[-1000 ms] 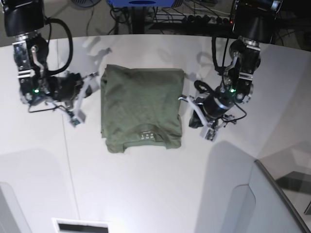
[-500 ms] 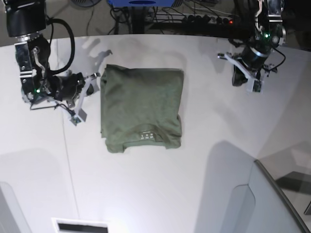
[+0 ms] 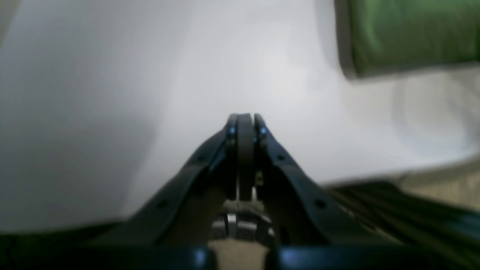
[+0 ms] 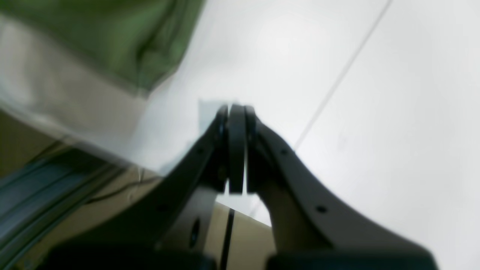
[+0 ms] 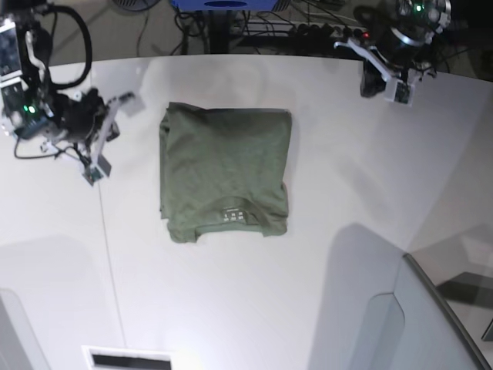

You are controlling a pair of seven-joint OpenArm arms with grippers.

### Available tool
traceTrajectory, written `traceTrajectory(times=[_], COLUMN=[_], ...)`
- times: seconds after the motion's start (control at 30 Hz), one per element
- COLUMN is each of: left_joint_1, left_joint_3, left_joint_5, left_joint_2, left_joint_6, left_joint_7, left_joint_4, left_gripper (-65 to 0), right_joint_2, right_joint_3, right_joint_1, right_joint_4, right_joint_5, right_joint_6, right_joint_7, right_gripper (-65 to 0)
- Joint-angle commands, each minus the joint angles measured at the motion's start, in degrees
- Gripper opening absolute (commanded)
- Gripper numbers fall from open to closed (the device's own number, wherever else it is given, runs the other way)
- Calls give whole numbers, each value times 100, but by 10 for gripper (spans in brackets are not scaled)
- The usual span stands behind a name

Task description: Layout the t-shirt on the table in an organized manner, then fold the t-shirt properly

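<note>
The t-shirt [image 5: 224, 173] lies folded into a compact rectangle at the centre of the table [image 5: 323, 293], collar and white label toward 6 o'clock. The left gripper [image 5: 383, 79] is at 1 o'clock from the shirt, near the table's far edge, well apart from the cloth; in the left wrist view its jaws are pressed together with nothing between them. The right gripper [image 5: 98, 150] is at 9 o'clock from the shirt, near but not touching it; its jaws are likewise pressed together and empty.
</note>
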Motion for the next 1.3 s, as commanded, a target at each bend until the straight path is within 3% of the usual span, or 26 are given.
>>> traceTrajectory(times=[0.0,0.3,0.43,0.53,0.6,0.7,0.87,0.97,1.1,1.17,1.2,1.27], left_joint_1=[196,1269,1568,1497,1260,662,-1149,-2221,-2749,-2925,-2995,-3144], left_joint_3=[-31,4,13,48,399,813,1340,1621,1674,1674,1700,1718], left_joint_5=[-27,-18,17,623,1256,2021,2197,2206,2206,2197,2223,2241], left_joint_2=[-40,30,4,48,92,109,118,118,118,92,83,30], left_joint_6=[-21,-21,-21,-21,-21,-3,-3,-3,-3,-3,-3,-3], left_joint_7=[-81,-81,-81,-248,-987,-2657,-5224,-6165,-5989,-5541,-5382,-5233], left_joint_4=[107,-8,-280,-1010,-2003,-4201,-8834,-10746,-10654,-10311,-10205,-10144], left_gripper=[-650,-650,-650,-650,-650,-650,-650,-650,-650,-650,-650,-650], right_joint_2=[120,753,973,956,947,947,463,-258,-1286,-1585,-1629,-1611], right_joint_3=[11,11,2,-77,-420,-1123,-2327,-2952,-3927,-4138,-4147,-3927], right_joint_1=[-150,-1935,-2823,-3175,-3139,-2735,-1706,-889,105,149,122,34], right_joint_4=[301,750,706,301,-340,-1492,-4191,-6811,-10362,-10569,-10569,-10569], right_joint_5=[61,61,61,61,61,61,61,52,-36,-18,-18,8], right_joint_6=[50,50,50,50,50,50,24,15,15,6,6,6], right_joint_7=[59,85,578,991,1316,1809,2424,3655,6521,7848,8191,8296], right_gripper=[-650,-650,-650,-650,-650,-650,-650,-650,-650,-650,-650,-650])
